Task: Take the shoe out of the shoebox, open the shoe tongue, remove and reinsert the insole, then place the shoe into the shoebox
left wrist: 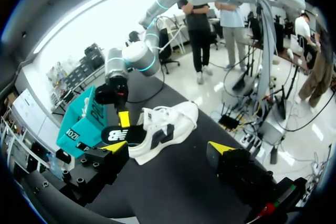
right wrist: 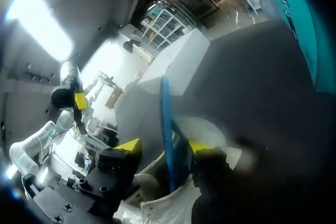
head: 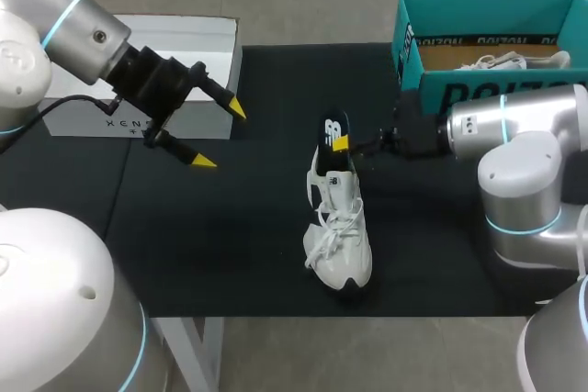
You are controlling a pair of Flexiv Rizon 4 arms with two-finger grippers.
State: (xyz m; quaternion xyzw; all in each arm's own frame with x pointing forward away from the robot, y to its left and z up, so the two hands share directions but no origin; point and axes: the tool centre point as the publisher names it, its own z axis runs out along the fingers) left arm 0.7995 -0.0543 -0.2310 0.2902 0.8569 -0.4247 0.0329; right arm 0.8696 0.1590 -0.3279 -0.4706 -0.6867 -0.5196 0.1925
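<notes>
A white shoe (head: 340,227) (left wrist: 165,129) stands on the black mat, toe toward the front edge. Its dark insole (head: 335,130) (left wrist: 118,135) sticks up out of the heel opening. My right gripper (head: 344,146) (right wrist: 165,148) is at the heel, its fingers on either side of the insole (right wrist: 167,119). It is open, with a gap showing on at least one side. My left gripper (head: 220,135) (left wrist: 168,148) hangs open above the mat's left part, apart from the shoe, with nothing between its fingers. The teal shoebox (head: 478,94) (left wrist: 84,124) sits at the back right.
A second white shoe (head: 501,61) lies inside the teal box. A white box (head: 184,34) (right wrist: 178,61) stands at the back left, just behind my left gripper. The mat's front edge runs close under the shoe's toe.
</notes>
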